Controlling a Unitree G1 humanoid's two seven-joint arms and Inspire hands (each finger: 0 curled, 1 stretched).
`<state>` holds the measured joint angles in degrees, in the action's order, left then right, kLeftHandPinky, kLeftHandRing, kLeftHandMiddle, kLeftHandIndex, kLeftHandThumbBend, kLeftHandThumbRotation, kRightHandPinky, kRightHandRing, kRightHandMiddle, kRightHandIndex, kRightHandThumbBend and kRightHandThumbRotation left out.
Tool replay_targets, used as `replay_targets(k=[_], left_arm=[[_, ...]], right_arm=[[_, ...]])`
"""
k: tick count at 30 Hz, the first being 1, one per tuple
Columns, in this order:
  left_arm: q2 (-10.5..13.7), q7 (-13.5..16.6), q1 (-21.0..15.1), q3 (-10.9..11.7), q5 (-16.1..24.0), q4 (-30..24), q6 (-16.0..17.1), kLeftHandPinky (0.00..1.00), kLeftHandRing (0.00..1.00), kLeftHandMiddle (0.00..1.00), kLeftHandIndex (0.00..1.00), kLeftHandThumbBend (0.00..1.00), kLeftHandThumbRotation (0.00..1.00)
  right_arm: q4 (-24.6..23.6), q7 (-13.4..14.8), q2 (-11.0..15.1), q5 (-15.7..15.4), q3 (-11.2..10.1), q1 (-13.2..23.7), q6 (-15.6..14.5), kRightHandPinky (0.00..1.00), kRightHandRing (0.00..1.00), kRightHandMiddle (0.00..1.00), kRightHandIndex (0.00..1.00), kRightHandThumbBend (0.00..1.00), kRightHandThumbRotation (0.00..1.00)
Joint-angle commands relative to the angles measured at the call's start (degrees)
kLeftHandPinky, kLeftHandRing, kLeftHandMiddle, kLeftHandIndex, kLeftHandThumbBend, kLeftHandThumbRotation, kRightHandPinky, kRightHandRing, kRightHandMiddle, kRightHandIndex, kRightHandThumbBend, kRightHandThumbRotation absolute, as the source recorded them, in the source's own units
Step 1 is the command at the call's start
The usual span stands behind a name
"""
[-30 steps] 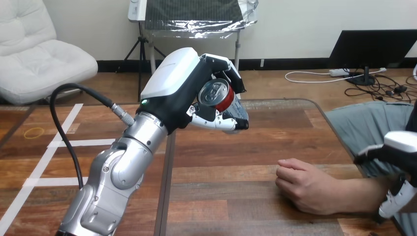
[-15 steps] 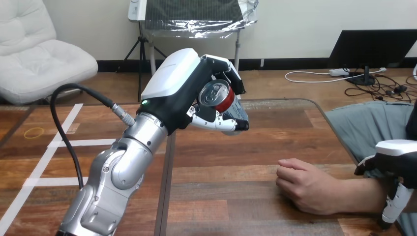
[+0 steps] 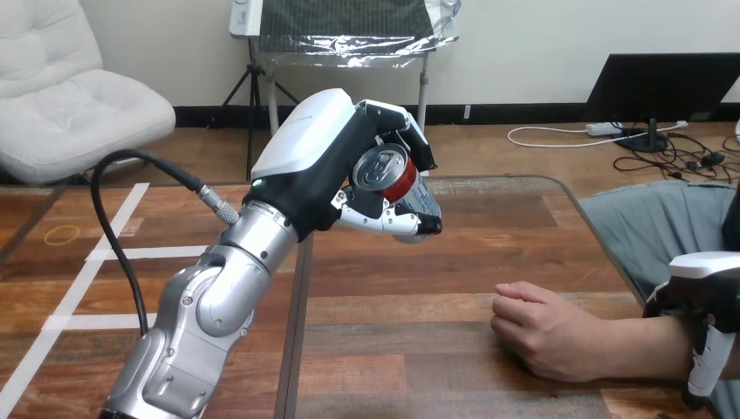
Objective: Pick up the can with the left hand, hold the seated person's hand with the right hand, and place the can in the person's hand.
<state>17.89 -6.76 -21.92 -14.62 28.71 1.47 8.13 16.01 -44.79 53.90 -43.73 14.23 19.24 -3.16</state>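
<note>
The can (image 3: 390, 173) is held clear of the table (image 3: 410, 288) in the left hand (image 3: 310, 153), whose fingers and thumb are curled tightly round it. It is carried tilted, its top turned toward the camera, well above the person's hand (image 3: 543, 330) and apart from it. That hand is rested on the table toward the view's right, loosely closed with the knuckles up. The right hand (image 3: 709, 301) is seen at the view's right edge, over the person's forearm near the wrist; whether anything is gripped there cannot be told. The main risk is judged to lie in the closed fist: no open palm is offered, so a can released onto the knuckles would likely be tipped off and rolled across the table. If the forearm were taken instead of the hand, the fist might be left unturned and the handover missed.
</note>
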Motion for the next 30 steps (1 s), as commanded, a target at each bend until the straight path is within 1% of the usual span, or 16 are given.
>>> replay_targets(k=[1,9,11,12,13,17,22,23,26,30], left_arm=[[-0.41,0.36,-3.65,1.37,-0.77,-0.61,0.32,0.27,0.34,0.43,0.48,0.59,0.0],[-0.44,0.31,-3.7,1.35,-0.76,-0.35,0.4,0.27,0.34,0.43,0.48,0.6,0.0],[-0.39,0.34,-3.7,1.39,-0.81,-0.19,0.58,0.27,0.34,0.43,0.48,0.6,0.0],[-0.35,0.36,-3.7,1.4,-0.82,-0.1,0.66,0.27,0.34,0.43,0.48,0.6,0.0],[-0.34,0.38,-3.7,1.41,-0.82,-0.06,0.71,0.27,0.34,0.43,0.48,0.6,0.0],[-0.29,0.34,-3.63,1.4,-0.8,-0.19,0.64,0.27,0.34,0.43,0.48,0.6,0.0],[-0.18,0.19,-3.56,1.43,-0.7,-0.32,0.36,0.27,0.34,0.43,0.48,0.6,0.0],[-0.17,0.18,-3.55,1.43,-0.69,-0.33,0.33,0.27,0.34,0.43,0.48,0.6,0.0],[-0.12,0.22,-3.55,1.47,-0.67,-0.22,0.35,0.27,0.34,0.43,0.48,0.6,0.0],[-0.09,0.26,-3.54,1.47,-0.58,-0.22,0.33,0.27,0.34,0.43,0.49,0.6,0.0]], right_arm=[[1.37,1.01,-1.43,-1.47,1.55,4.69,-0.97,0.88,0.92,0.93,0.87,0.83,0.09],[2.5,1.6,-2.11,-1.22,2.75,5.38,-0.22,0.87,0.89,0.9,0.85,0.82,0.07],[2.56,1.71,-2.3,-1.21,3.02,5.35,0.15,0.85,0.87,0.88,0.84,0.82,0.07],[2.57,1.75,-2.39,-1.21,3.14,5.32,0.32,0.8,0.83,0.86,0.84,0.81,0.06],[2.59,1.77,-2.44,-1.21,3.2,5.31,0.42,0.73,0.78,0.82,0.83,0.81,0.06],[2.6,1.79,-2.58,-1.22,3.3,5.21,0.26,0.64,0.72,0.77,0.82,0.8,0.06],[3.27,1.9,-3.44,-1.54,4.09,5.02,-0.44,0.48,0.59,0.67,0.81,0.78,0.05],[3.38,1.93,-3.53,-1.57,4.2,4.99,-0.45,0.44,0.55,0.64,0.81,0.78,0.05],[4.04,1.82,-3.63,-2.04,5.28,5.15,0.64,0.4,0.5,0.61,0.8,0.76,0.05],[4.94,1.92,-3.75,-2.59,6.32,5.46,1.56,0.39,0.5,0.61,0.79,0.75,0.06]])
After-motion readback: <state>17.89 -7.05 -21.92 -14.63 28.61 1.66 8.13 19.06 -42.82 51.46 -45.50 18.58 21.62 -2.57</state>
